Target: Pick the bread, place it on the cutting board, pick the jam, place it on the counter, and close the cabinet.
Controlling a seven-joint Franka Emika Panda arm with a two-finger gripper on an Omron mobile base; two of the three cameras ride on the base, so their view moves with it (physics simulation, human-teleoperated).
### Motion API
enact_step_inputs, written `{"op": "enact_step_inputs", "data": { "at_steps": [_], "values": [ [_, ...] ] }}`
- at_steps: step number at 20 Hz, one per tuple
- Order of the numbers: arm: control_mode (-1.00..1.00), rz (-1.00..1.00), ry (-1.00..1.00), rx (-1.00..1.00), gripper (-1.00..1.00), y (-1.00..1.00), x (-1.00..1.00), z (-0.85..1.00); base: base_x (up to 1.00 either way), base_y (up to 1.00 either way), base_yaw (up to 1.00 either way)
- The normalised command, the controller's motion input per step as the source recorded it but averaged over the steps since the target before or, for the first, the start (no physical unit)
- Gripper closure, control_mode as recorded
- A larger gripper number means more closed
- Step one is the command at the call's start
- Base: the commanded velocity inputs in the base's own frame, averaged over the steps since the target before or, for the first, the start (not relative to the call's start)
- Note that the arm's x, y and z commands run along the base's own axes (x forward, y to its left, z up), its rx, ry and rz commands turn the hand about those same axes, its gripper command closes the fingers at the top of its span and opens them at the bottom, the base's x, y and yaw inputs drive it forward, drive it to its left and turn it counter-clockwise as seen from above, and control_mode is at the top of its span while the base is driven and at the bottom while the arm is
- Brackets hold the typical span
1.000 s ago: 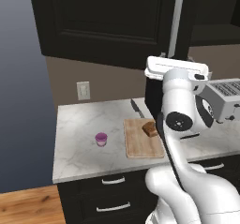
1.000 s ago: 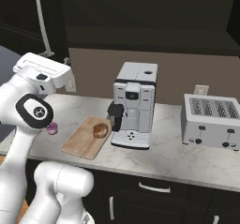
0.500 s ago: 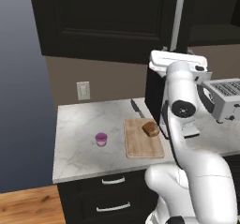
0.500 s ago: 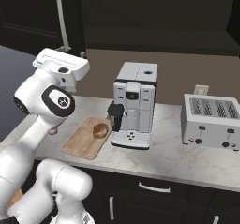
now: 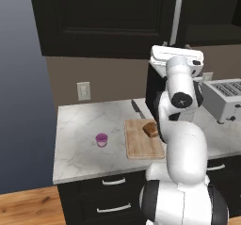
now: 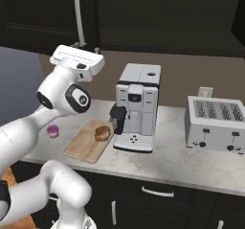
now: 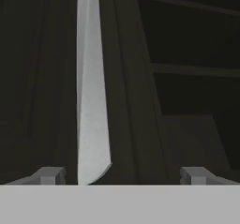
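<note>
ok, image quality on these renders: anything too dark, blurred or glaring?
Left base view: the black-brown upper wall cabinet is nearly featureless, while the white-grey marble counter is evenly lit. Right base view: the round brown bread is soft but readable. Hand view: dim and blurry; the silver bar handle is the one bright streak.

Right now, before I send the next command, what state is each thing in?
bread: lying on the cutting board.
jam: upright on the counter, apart from the board.
cabinet: the hand view shows its door edge and silver handle close up with shelves beside it, so it looks not fully shut.
gripper: open, holding nothing.
coffee machine: standing on the counter.
toaster: slots empty.
</note>
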Motion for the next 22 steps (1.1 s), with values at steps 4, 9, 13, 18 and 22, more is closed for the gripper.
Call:
{"op": "enact_step_inputs", "data": {
  "at_steps": [4,9,13,18,22],
  "values": [
    [-1.0,0.0,0.0,0.0,-1.0,0.0,0.57,0.0,0.0,0.0,0.0],
    [-1.0,0.0,0.0,0.0,-1.0,0.0,0.53,0.0,0.0,0.0,0.0],
    [-1.0,0.0,0.0,0.0,-1.0,0.0,0.58,0.0,0.0,0.0,0.0],
    [-1.0,0.0,0.0,0.0,-1.0,0.0,0.55,0.0,0.0,0.0,0.0],
    [-1.0,0.0,0.0,0.0,-1.0,0.0,0.52,0.0,0.0,0.0,0.0]
  ]
}}
